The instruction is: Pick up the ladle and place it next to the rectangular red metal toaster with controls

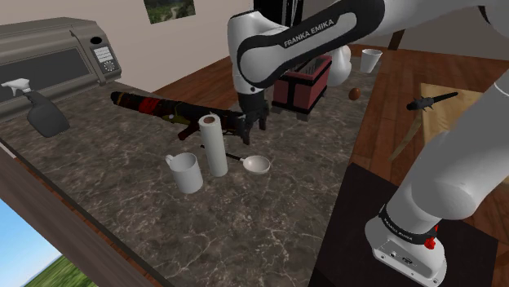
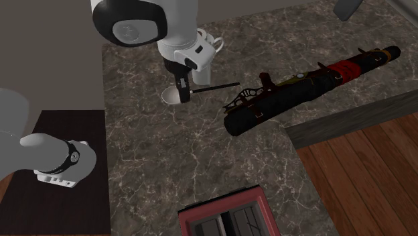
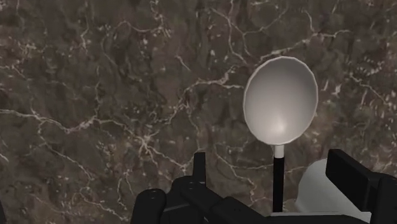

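So the hand [image 1: 253, 124] hangs right over the ladle [image 1: 255, 165] with its fingers [image 3: 199, 167] apart and nothing in them. The ladle lies flat on the bench [image 1: 269, 220], bowl up. In the wrist view its thin dark handle runs between the fingers, untouched.

My worry is that the handle is skinny and flush on the stone, so the fingers could skid off it. Pinch it off-centre and the bowl end will probably droop or twist. The paper roll [image 1: 214, 145] and white jug [image 1: 186, 173] stand just beside the handle's other end, so coming down crooked could tip the roll.

On the plus side, it's bare bench from here to the red toaster [image 1: 303, 83]. The toaster sits near the bench edge though, with wood floor beyond, so a sloppy drop could send the ladle over. The long black tube [image 1: 163, 108] looks close to the route.
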